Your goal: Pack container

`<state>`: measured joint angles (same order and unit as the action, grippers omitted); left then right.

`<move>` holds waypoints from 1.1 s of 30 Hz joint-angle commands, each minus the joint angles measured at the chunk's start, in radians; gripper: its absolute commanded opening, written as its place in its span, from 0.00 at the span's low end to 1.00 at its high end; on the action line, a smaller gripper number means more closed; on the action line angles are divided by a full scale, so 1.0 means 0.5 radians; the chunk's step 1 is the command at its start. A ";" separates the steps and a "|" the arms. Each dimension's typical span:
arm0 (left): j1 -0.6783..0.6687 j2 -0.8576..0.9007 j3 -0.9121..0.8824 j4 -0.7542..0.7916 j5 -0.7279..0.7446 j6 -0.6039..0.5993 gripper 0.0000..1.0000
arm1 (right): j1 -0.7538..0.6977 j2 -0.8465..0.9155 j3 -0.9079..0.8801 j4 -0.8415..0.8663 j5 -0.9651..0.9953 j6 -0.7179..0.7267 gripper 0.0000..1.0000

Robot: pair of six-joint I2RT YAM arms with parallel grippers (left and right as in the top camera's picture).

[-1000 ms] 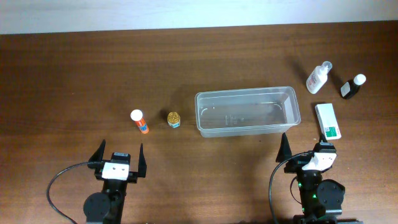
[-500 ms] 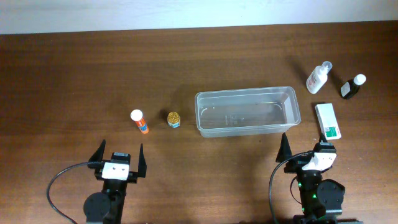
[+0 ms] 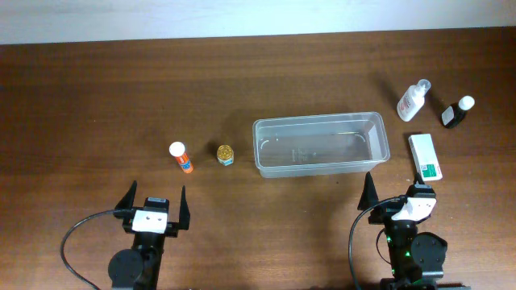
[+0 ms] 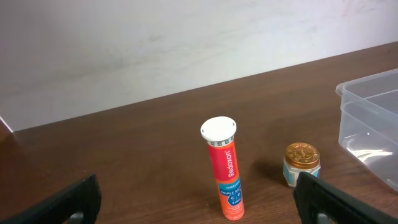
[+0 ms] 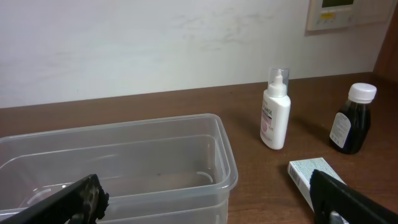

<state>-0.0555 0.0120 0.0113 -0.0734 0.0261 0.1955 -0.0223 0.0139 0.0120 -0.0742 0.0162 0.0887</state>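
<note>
The clear plastic container (image 3: 321,143) sits empty at the table's middle; it also shows in the right wrist view (image 5: 118,165) and at the right edge of the left wrist view (image 4: 372,124). An orange tube with a white cap (image 3: 181,158) (image 4: 225,169) and a small gold-lidded jar (image 3: 225,153) (image 4: 301,163) stand left of it. A white pump bottle (image 3: 413,101) (image 5: 275,112), a dark bottle (image 3: 456,111) (image 5: 352,121) and a white-green box (image 3: 425,156) (image 5: 311,177) lie at the right. My left gripper (image 3: 153,203) (image 4: 199,208) is open and empty near the front. My right gripper (image 3: 395,192) (image 5: 208,202) is open and empty.
A pale wall (image 4: 155,43) rises behind the table's far edge. A panel (image 5: 336,14) hangs on the wall at the right. Black cables (image 3: 76,234) loop beside both arm bases at the front edge.
</note>
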 commanded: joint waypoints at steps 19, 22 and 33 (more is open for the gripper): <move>0.012 -0.012 -0.005 -0.014 -0.008 0.031 0.99 | 0.020 -0.021 0.103 0.233 -0.497 -0.014 0.98; 0.012 -0.012 -0.005 -0.014 -0.008 0.031 0.99 | 0.016 0.002 0.249 0.231 -0.497 -0.068 0.98; 0.012 -0.012 -0.005 -0.013 -0.008 0.031 0.99 | 0.008 1.067 1.428 -0.508 0.032 -0.343 0.99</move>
<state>-0.0555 0.0120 0.0113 -0.0738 0.0261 0.1955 -0.0223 0.3359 0.5560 -0.2256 -0.0975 -0.0303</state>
